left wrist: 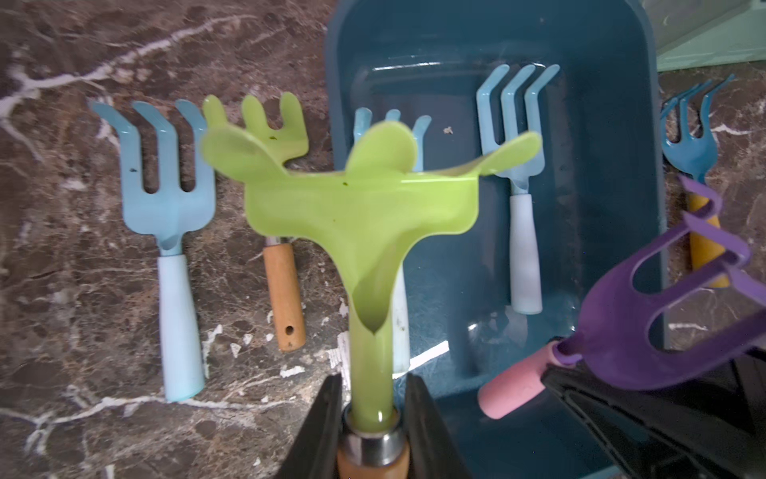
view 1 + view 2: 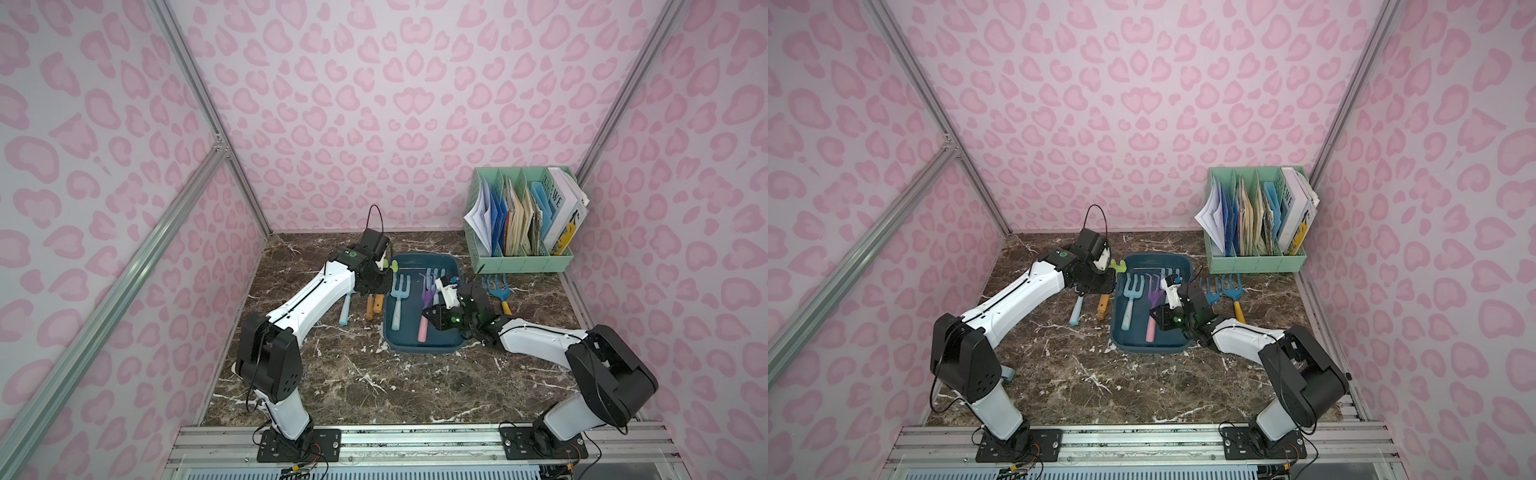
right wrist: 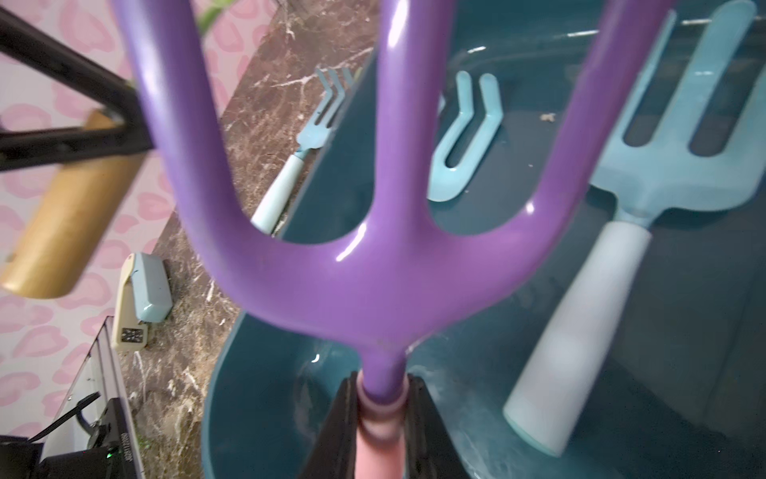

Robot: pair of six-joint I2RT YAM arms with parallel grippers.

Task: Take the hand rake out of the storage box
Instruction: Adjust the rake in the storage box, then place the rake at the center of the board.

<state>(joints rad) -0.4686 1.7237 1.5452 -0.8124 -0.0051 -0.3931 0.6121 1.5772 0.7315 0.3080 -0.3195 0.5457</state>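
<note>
Your right end effector (image 3: pixel 379 398) is closed on the purple hand rake (image 3: pixel 373 282), pinching it at the neck where the purple head meets the pink handle. In both top views that rake sits tilted over the storage box (image 2: pixel 411 338), inside its outline, with the tines pointing toward the back wall. You cannot tell whether the pink handle end touches the box floor. Your left end effector (image 1: pixel 373 402) grips a green hand rake (image 1: pixel 356 215) at the metal collar above its wooden handle and holds it in the air at the box's left rim. Two light blue rakes lie flat in the box: one (image 2: pixel 400 301) along the left side, the other (image 1: pixel 523 232) further right, just beside the purple one. On the marble surface (image 2: pixel 353 374) left of the box you have a third light blue rake (image 1: pixel 174 257) and a second green rake (image 1: pixel 282 286) with a wooden handle, side by side. Right of the box lies a dark blue rake (image 2: pixel 500 293) with a yellow handle, just in front of the mint-green file rack (image 2: pixel 523 262).
</note>
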